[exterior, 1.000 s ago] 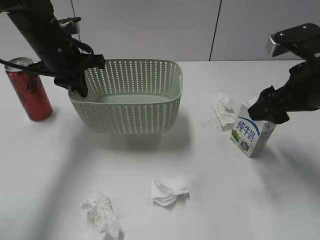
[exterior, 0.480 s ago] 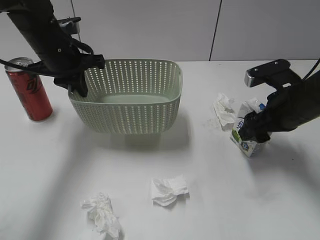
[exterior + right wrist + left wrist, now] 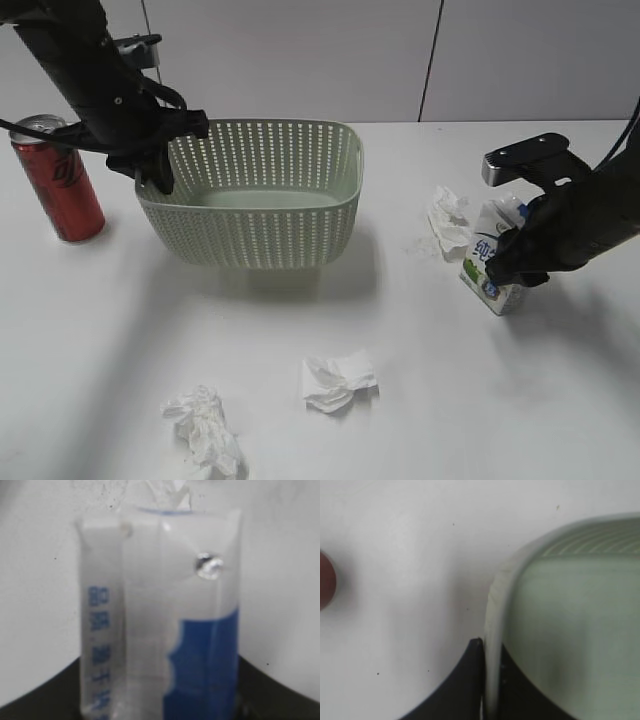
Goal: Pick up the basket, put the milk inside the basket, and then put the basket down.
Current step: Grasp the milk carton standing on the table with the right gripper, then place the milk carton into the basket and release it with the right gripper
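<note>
A white surface [image 3: 300,330] meets pale grey wall panels behind. The basket [image 3: 258,195] stands toward the back of it, left of centre, its left rim clenched by the left end effector [image 3: 155,168]; the wrist view shows the dark fingers [image 3: 465,680] on either side of the rim. Left of the basket stands a red can [image 3: 58,178]. Well to the basket's right the milk [image 3: 495,260] sits upright, the right end effector [image 3: 520,262] closed around it. Crumpled tissues [image 3: 340,382] lie in front of the basket, and another tissue [image 3: 448,222] lies just left of the milk.
</note>
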Available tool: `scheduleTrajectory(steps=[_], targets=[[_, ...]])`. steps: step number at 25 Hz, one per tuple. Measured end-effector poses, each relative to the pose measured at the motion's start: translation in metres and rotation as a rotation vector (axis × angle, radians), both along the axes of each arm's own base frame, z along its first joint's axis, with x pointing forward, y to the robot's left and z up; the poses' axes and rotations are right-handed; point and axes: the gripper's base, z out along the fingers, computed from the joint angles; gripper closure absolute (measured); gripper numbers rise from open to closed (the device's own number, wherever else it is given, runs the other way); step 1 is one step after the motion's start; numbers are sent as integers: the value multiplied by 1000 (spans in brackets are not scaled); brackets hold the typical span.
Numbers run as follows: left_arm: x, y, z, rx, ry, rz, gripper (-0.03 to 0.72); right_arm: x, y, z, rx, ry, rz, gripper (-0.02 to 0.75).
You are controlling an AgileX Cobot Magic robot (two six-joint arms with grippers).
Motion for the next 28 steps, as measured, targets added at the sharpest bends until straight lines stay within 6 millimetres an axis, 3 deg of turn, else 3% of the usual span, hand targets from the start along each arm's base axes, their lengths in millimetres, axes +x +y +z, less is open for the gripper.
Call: scheduleTrajectory(steps=[6,14,23,25,28], targets=[[0,0,0,2,-1,-1,688,4,4,22,23,21,34,412],[0,0,0,3,-1,-1,688,6,18,93,65,-35,131,413],[1,0,0,1,-8,0,688,21,99,182,151,-262,352,413],[1,0,0,-1,-15,1,688,24,120,189,165,-282,398,413],[2,0,1,-3,-23,3,688,34,148,182,173,-275,449,413]])
